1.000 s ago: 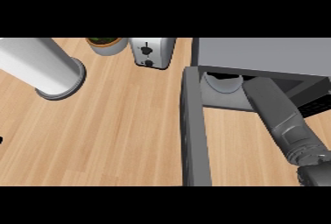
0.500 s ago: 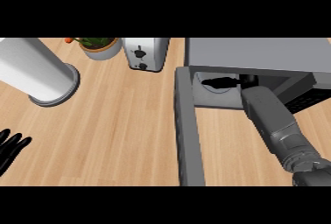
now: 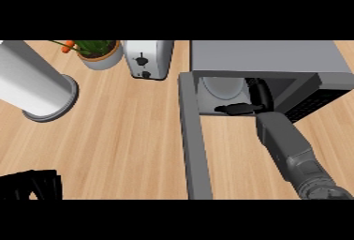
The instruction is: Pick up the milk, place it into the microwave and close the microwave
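The table (image 3: 124, 140) is pale wood with a lengthwise grain, and it fills the view; nothing of the room beyond it shows. At the lower left corner the left robot hand (image 3: 31, 185) rests with its black fingers curled inward. It sat higher at that edge half a second ago. Above it stands a tall white cylinder (image 3: 31, 79) on a grey foot. Further right, at the top, are a potted plant (image 3: 97, 51) with orange bits and a white toaster (image 3: 147, 58); both have slid down and left in the view since the earlier frame. Right of centre the microwave (image 3: 266, 56) stands with its door (image 3: 194, 140) swung open toward the viewer, seen edge-on. The right forearm runs up from the lower right, and the right robot hand (image 3: 239, 109) is inside the cavity. Whether its fingers are curled or apart cannot be told. The milk cannot be made out; only a pale round shape (image 3: 224, 86) shows inside.
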You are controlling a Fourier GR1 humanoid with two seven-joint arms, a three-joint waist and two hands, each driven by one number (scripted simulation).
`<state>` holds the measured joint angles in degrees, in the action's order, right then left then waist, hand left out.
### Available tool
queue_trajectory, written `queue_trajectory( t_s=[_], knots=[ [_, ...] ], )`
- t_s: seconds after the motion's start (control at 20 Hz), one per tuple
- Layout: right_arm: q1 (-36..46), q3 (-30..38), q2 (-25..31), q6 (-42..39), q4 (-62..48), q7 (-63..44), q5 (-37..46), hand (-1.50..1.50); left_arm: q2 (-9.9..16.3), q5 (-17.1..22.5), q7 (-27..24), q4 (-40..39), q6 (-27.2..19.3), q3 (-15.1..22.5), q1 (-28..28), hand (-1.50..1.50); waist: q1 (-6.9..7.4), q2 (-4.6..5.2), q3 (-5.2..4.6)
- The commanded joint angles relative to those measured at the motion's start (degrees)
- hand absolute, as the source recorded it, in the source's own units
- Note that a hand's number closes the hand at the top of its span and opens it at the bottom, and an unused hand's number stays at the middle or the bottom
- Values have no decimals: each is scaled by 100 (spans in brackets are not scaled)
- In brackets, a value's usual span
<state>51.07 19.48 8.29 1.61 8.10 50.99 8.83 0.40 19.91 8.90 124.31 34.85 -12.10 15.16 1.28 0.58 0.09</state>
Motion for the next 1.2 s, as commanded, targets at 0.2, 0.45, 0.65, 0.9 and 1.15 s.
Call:
queue_trajectory(
  t_s=[0.2, 0.45, 0.65, 0.9, 1.15],
  knots=[
    [-1144, -157, -113, -590, 617, 392, -136, -150, -39, -458, 197, -168, -581, 935, -250, 150, -206, -84, -12],
    [-2003, -534, -196, -741, 1352, 477, -4, -150, -40, -880, 157, -277, -737, 1509, -460, 150, -312, -125, -19],
    [-2560, -573, -326, -724, 2369, -104, -277, -150, -40, -1417, 81, -568, -1032, 1947, -815, 150, -289, -113, -19],
    [-3748, -850, -301, -994, 3508, -92, -301, -150, -40, -1837, -3, -1091, -1177, 2276, -1536, 150, -345, -107, -22],
    [-4733, -932, 61, -1579, 4633, -348, -510, -150, -40, -2500, -474, -2183, -1757, 3198, -1843, 150, -431, -103, -27]
  ],
)
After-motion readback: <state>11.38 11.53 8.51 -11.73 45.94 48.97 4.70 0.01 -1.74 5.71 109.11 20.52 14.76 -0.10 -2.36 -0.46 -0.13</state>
